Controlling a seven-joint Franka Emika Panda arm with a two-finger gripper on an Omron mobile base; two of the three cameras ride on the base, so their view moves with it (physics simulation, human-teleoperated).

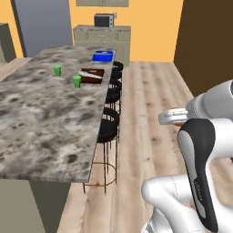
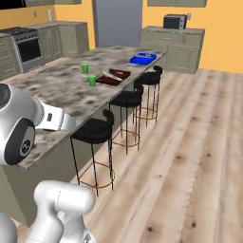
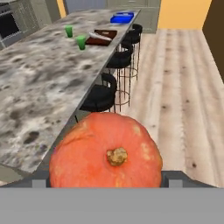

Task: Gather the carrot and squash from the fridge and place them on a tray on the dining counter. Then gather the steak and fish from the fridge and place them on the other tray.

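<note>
The squash (image 3: 106,155), a round orange one with a dry tan stem stub facing the hand camera, sat between the two dark fingertips of the gripper (image 3: 106,177), which stood wide and clasped it at its flanks. It was held in the air, off the near end of the dining counter (image 3: 39,87) and above the wooden floor (image 3: 183,96), still well short of the trays.

By its look it would be a heavy, hard-shelled thing with a smooth, curved skin, stiff enough to take a firm squeeze but inclined to roll or slip from narrow pads. The widest part of its girth, where the fingers seemed to sit, appeared the soundest place to hold it; the stem looked too short to be of use.

The hand view alone gave the squash and the grip. Far along the marble top it also showed two green cups (image 3: 81,42), a dark brown tray (image 3: 101,37) and a blue tray (image 3: 122,17), with black bar stools (image 3: 99,97) ranged along the counter's edge. The left base view showed the white arm (image 1: 200,150) at the lower right, the same trays, and a toaster oven (image 1: 104,20) on the far cabinets. The right base view added a stove (image 2: 28,50) at the far left and the tall grey fridge (image 2: 117,21) behind the counter.
</note>
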